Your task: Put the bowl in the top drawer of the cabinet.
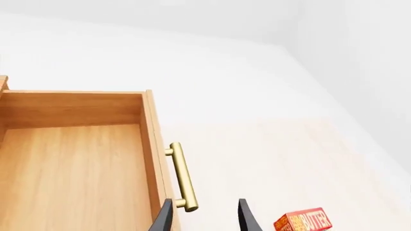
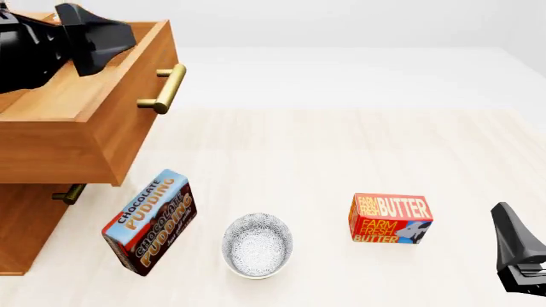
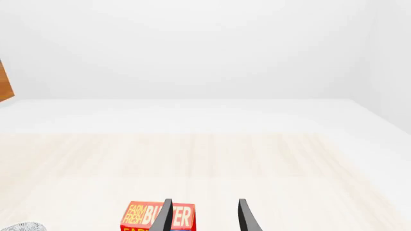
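We see the cabinet [image 2: 34,211] at the desk's [image 2: 341,147] left, its top drawer [image 2: 94,121] pulled out. The bowl [image 2: 257,245] sits upright on the desk, nearer our right end effector [image 2: 520,256] than the left end effector [image 2: 98,38] above the drawer. Both stand open, empty.

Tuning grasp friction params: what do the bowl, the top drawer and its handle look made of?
Bowl: looks like glazed ceramic, white with dense blue-grey speckles, though a render leaves it open. Top drawer: orange-brown wood, visible grain, satin finish. Handle: brass-coloured metal bar, smooth with a soft sheen.
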